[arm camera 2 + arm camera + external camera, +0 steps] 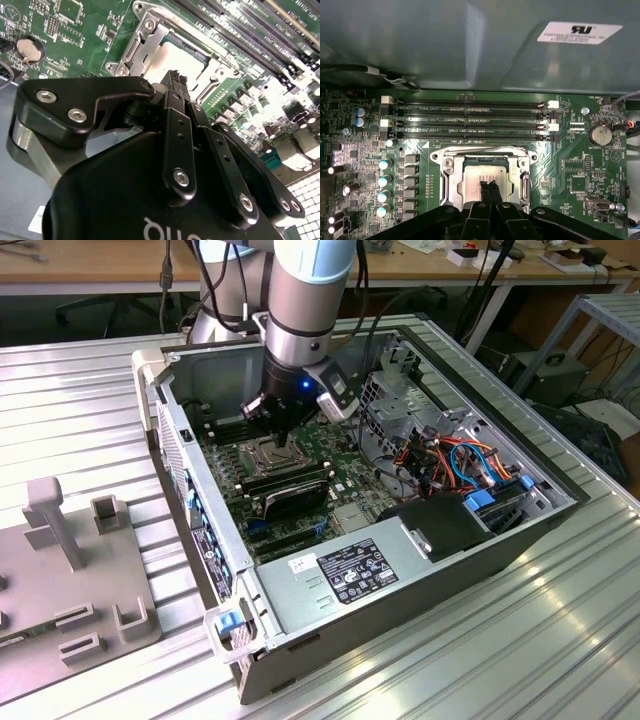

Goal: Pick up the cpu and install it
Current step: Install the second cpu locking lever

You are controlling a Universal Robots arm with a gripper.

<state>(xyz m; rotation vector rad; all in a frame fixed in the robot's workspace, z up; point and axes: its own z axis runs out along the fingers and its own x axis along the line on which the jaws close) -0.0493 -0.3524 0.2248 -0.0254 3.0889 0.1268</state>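
Note:
The cpu (470, 181) is a pale silver-grey square lying flat inside the socket's metal frame (446, 172) on the green motherboard (570, 165). My gripper (488, 186) stands right over the cpu's middle, its two narrow black fingers pressed together with nothing between them. Whether the tips touch the chip's top I cannot tell. In the second wrist view the cpu (172, 59) shows bright just beyond the fingertips (172, 80). In the exterior view the gripper (277, 445) reaches down into the open computer case (190, 490) over the socket.
Memory slots (470, 119) run alongside the socket, with a row of capacitors (384, 180) nearby. Long black memory sticks (285, 488) lie on the board near the gripper. A power supply (350, 570), coloured cables (450, 455) and a grey fixture (70, 580) outside the case surround the spot.

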